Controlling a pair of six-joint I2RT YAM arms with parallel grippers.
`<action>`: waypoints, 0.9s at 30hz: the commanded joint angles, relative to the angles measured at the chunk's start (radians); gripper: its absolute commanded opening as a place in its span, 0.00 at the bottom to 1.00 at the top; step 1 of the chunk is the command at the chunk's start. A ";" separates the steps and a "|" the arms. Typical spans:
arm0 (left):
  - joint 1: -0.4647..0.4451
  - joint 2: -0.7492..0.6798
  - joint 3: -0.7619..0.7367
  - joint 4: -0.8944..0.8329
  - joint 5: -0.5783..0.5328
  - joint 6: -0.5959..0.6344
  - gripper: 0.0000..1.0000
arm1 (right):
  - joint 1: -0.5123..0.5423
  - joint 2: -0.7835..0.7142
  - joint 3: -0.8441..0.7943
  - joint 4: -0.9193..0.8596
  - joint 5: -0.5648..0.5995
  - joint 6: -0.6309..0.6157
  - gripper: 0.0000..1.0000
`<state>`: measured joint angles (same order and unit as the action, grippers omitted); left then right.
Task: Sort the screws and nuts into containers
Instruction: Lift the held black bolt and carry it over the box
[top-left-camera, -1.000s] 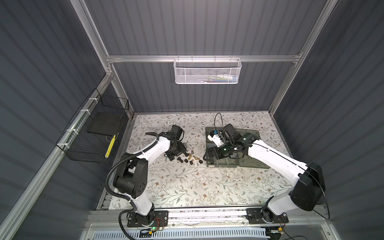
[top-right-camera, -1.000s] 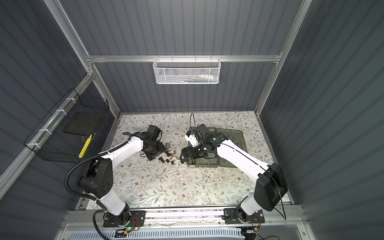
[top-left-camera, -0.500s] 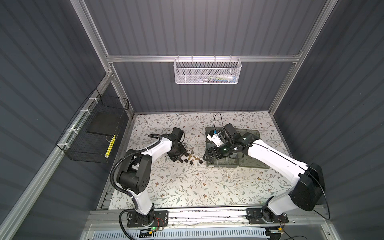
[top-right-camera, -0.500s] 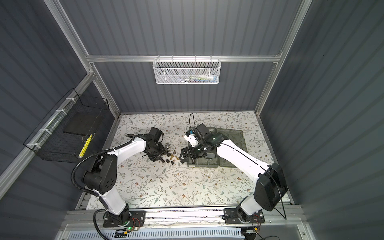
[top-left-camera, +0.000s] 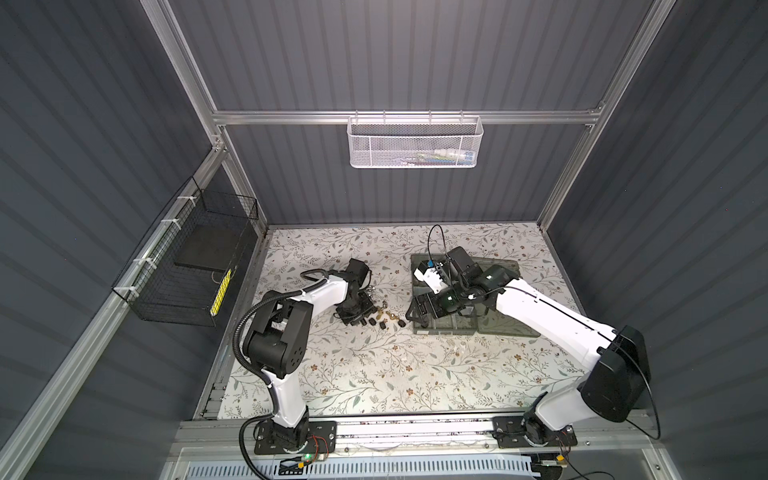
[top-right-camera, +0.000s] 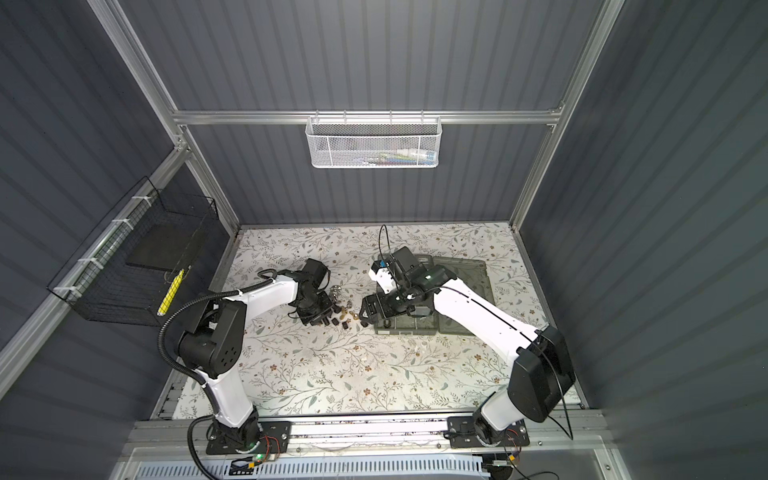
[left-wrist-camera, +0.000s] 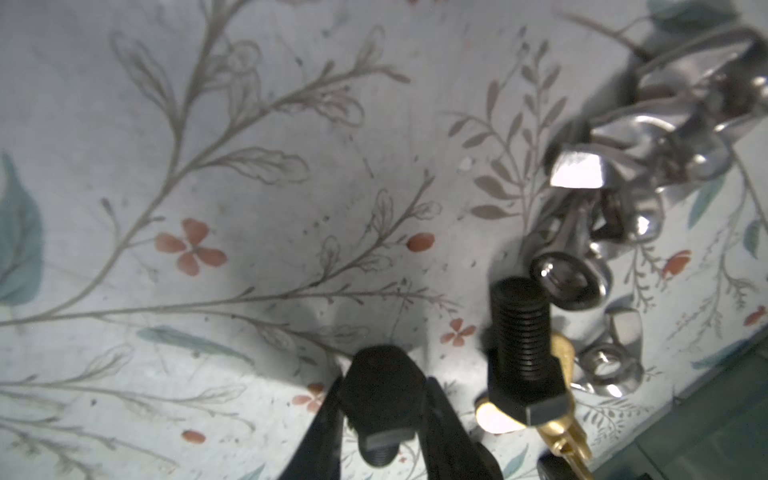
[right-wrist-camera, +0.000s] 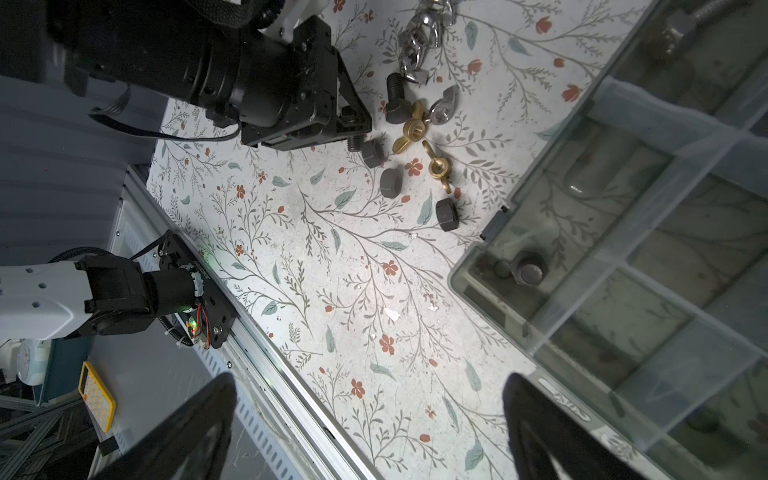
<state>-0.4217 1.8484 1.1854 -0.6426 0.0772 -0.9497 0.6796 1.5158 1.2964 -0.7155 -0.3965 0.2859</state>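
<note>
Floral-patterned tabletop (top-left-camera: 374, 374) holds loose black, brass and silver screws and nuts (right-wrist-camera: 409, 129) beside a smoky translucent plastic organiser box (right-wrist-camera: 482, 295); the left gripper (left-wrist-camera: 384, 415) is closing on one short black hex bolt (left-wrist-camera: 380, 386), the right gripper (right-wrist-camera: 368, 388) hangs spread wide at the box's edge.

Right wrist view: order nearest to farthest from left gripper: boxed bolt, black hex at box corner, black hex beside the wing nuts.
1. Loose black hex, beside left gripper.
2. Corner black hex, just outside organiser.
3. Boxed bolt, inside its corner compartment.
</note>
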 joint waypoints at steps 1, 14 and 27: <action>0.007 0.039 0.008 -0.027 -0.001 0.025 0.25 | -0.004 0.008 0.024 -0.019 0.005 -0.012 0.99; 0.005 0.012 0.123 -0.161 -0.094 0.159 0.00 | -0.010 0.008 0.020 -0.015 0.004 -0.006 0.99; -0.121 0.087 0.467 -0.289 -0.125 0.255 0.00 | -0.055 -0.063 -0.033 0.003 0.051 0.044 0.99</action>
<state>-0.4900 1.8889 1.5913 -0.8719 -0.0422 -0.7288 0.6403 1.4940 1.2842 -0.7120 -0.3698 0.3088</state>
